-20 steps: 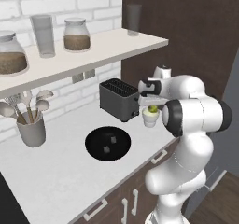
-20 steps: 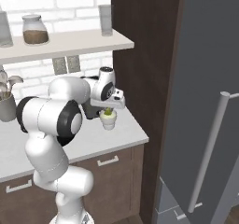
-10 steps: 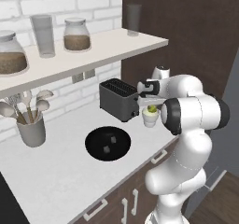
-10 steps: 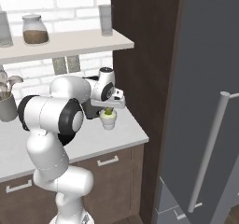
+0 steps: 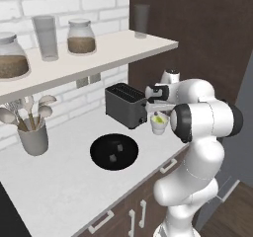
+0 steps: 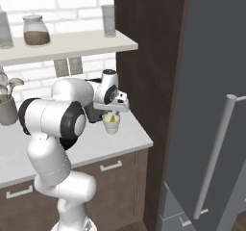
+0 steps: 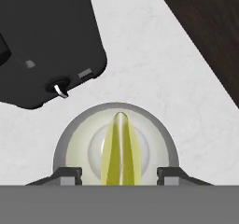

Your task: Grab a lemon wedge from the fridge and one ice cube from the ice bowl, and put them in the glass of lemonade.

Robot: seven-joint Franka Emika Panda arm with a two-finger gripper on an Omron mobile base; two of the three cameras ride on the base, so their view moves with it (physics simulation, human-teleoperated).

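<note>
Hand view looks straight down into the glass of lemonade, where the lemon wedge stands on edge in the pale liquid, between the two fingertips and touched by neither; the gripper is parted to either side of the rim and grips nothing, which reads as a drop made directly over the cup so the wedge would fall inside. Both base views set the glass near the right end of the counter, just beside the toaster. Further left, around the middle of the counter's depth, lies the ice bowl, where I judge an ice cube remains to be fetched.
</note>
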